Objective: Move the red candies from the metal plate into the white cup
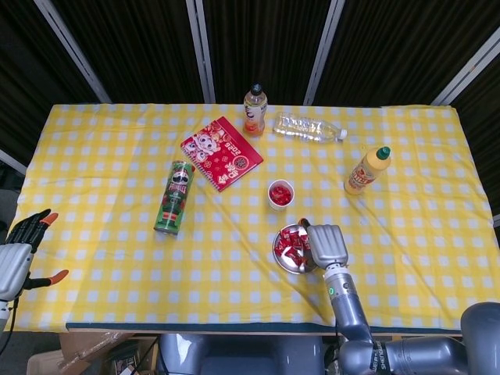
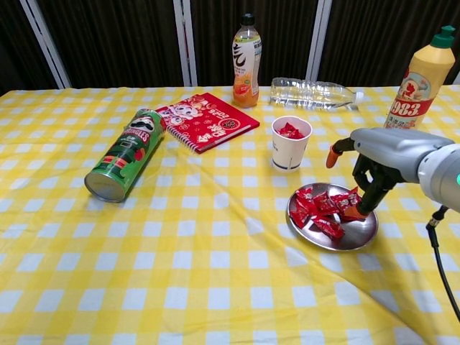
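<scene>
From the head view, my right hand (image 1: pixel 328 246) is hovering over the right edge of the plate (image 1: pixel 283 258), which is sitting near the counter's (image 1: pixel 117 258) front edge with red candies (image 1: pixel 291 245) piled on it. The cup (image 1: pixel 280 194) is standing apart from the plate, farther back, with red candy showing inside. Open cloth is lying between cup and plate, and to the plate's right. My left hand (image 1: pixel 17 254) is hanging off the counter's left front corner, fingers spread, holding nothing. A can (image 1: pixel 174 197) is lying well to the left.

From the chest view, my right hand (image 2: pixel 363 169) is reaching down with one fingertip (image 2: pixel 353 212) touching the candies (image 2: pixel 325 208) at the plate's (image 2: pixel 356 237) right side, another fingertip raised and apart; I am holding nothing that I can see. The cup (image 2: pixel 290 147) is standing just behind the plate. A yellow bottle (image 2: pixel 420 75) is standing behind my hand, and a clear bottle (image 2: pixel 313 92) is lying behind the cup.
</scene>
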Robot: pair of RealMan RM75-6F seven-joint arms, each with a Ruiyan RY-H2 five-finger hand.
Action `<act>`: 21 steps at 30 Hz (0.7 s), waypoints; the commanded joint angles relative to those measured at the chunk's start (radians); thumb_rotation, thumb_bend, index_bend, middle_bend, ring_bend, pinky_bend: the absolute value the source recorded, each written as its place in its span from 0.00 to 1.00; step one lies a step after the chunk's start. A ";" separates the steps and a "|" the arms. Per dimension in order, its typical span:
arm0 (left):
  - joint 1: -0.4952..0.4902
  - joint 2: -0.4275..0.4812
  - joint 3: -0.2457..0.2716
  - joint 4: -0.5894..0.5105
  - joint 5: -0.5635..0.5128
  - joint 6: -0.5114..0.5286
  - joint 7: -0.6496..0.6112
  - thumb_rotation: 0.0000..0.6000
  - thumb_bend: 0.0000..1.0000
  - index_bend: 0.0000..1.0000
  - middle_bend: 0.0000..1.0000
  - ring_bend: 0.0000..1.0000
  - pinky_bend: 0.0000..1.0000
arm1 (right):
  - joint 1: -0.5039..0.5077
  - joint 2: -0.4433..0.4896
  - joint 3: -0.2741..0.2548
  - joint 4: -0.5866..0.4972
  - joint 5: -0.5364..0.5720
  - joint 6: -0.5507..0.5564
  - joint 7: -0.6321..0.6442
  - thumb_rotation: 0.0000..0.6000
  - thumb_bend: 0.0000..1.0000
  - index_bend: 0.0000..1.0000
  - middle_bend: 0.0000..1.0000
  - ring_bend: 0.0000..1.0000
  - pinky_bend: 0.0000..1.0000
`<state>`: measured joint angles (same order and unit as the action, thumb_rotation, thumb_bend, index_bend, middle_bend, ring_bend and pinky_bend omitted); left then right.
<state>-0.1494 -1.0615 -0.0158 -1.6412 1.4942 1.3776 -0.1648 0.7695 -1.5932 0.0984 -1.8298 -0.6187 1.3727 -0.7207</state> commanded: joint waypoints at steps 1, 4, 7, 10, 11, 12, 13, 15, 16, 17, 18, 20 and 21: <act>0.000 -0.001 -0.001 -0.002 -0.001 0.001 0.002 1.00 0.03 0.00 0.00 0.00 0.00 | -0.009 -0.024 0.005 0.024 -0.002 -0.018 0.012 1.00 0.24 0.27 0.78 0.77 0.88; 0.000 -0.001 -0.001 -0.002 -0.004 -0.002 0.003 1.00 0.03 0.00 0.00 0.00 0.00 | -0.011 -0.042 0.015 0.041 0.001 -0.032 0.016 1.00 0.24 0.27 0.78 0.77 0.88; -0.001 0.000 -0.001 -0.002 -0.007 -0.006 0.002 1.00 0.03 0.00 0.00 0.00 0.00 | -0.011 -0.059 0.028 0.056 0.010 -0.052 0.020 1.00 0.24 0.27 0.78 0.77 0.88; -0.004 0.001 -0.002 -0.006 -0.010 -0.012 0.001 1.00 0.03 0.00 0.00 0.00 0.00 | -0.010 -0.074 0.037 0.073 0.019 -0.070 0.021 1.00 0.24 0.27 0.78 0.77 0.88; -0.004 0.002 -0.001 -0.005 -0.011 -0.014 0.000 1.00 0.03 0.00 0.00 0.00 0.00 | -0.009 -0.078 0.039 0.080 0.020 -0.074 0.021 1.00 0.24 0.27 0.78 0.77 0.88; -0.004 0.003 -0.001 -0.005 -0.012 -0.016 -0.002 1.00 0.03 0.00 0.00 0.00 0.00 | -0.009 -0.084 0.043 0.093 0.023 -0.080 0.022 1.00 0.24 0.27 0.78 0.77 0.88; -0.004 0.004 -0.001 -0.005 -0.013 -0.017 -0.003 1.00 0.03 0.00 0.00 0.00 0.00 | -0.009 -0.088 0.046 0.101 0.026 -0.085 0.023 1.00 0.24 0.27 0.78 0.77 0.88; -0.005 0.005 -0.001 -0.006 -0.013 -0.018 -0.006 1.00 0.03 0.00 0.00 0.00 0.00 | -0.010 -0.095 0.052 0.122 0.034 -0.096 0.025 1.00 0.24 0.27 0.78 0.77 0.88; -0.005 0.006 -0.001 -0.006 -0.013 -0.019 -0.007 1.00 0.03 0.00 0.00 0.00 0.00 | -0.010 -0.098 0.055 0.133 0.039 -0.104 0.026 1.00 0.24 0.27 0.78 0.77 0.88; -0.005 0.006 -0.001 -0.007 -0.014 -0.020 -0.008 1.00 0.03 0.00 0.00 0.00 0.00 | -0.011 -0.099 0.056 0.141 0.042 -0.109 0.027 1.00 0.24 0.27 0.78 0.77 0.88; -0.005 0.007 0.000 -0.006 -0.015 -0.022 -0.009 1.00 0.03 0.00 0.00 0.00 0.00 | -0.013 -0.102 0.057 0.151 0.046 -0.116 0.029 1.00 0.24 0.27 0.78 0.77 0.88; -0.007 0.008 0.000 -0.007 -0.016 -0.026 -0.010 1.00 0.03 0.00 0.00 0.00 0.00 | -0.016 -0.107 0.059 0.164 0.053 -0.131 0.036 1.00 0.24 0.27 0.78 0.77 0.88; -0.007 0.008 0.000 -0.008 -0.016 -0.027 -0.009 1.00 0.03 0.00 0.00 0.00 0.00 | -0.017 -0.109 0.060 0.169 0.054 -0.137 0.038 1.00 0.24 0.27 0.78 0.77 0.88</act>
<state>-0.1563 -1.0540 -0.0160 -1.6488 1.4787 1.3516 -0.1739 0.7547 -1.6982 0.1563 -1.6659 -0.5687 1.2421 -0.6866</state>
